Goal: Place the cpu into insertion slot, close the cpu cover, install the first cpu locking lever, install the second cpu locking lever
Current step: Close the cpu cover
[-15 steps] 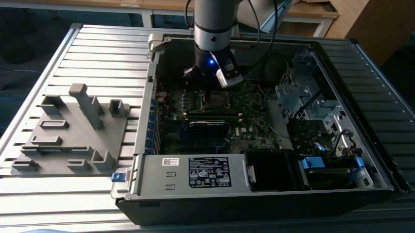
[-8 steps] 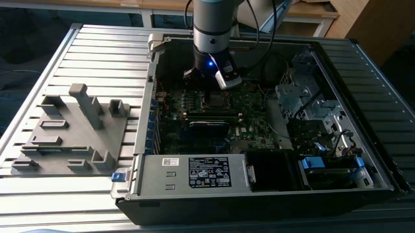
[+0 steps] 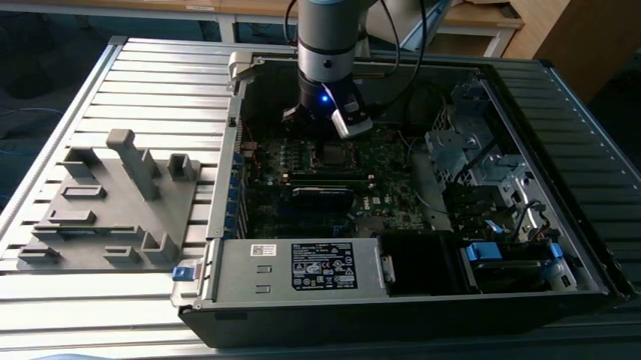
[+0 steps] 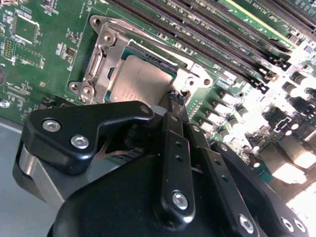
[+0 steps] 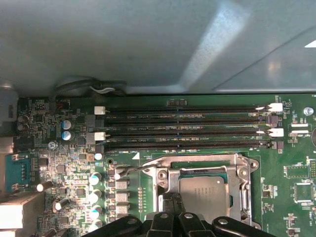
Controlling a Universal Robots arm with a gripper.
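The cpu (image 4: 140,81) lies flat in the insertion slot (image 3: 331,154), its dull silvery top showing through the window of the cpu cover (image 4: 106,47). The cover (image 5: 165,175) lies down flat around the cpu (image 5: 205,192). A thin metal locking lever (image 5: 129,170) sticks out sideways from the socket's corner over the green board. My gripper (image 4: 175,101) is shut, its black fingers (image 4: 173,148) pressed together with their tips at the cover's corner beside the cpu. In the exterior view the gripper (image 3: 326,127) hangs just above the socket inside the open case.
Long black memory slots (image 5: 187,131) run along one side of the socket. The case wall (image 5: 148,44) rises behind them. A labelled power supply (image 3: 320,266) sits at the case front, a drive cage (image 3: 470,157) on the exterior view's right, and a grey fixture plate (image 3: 110,202) on its left.
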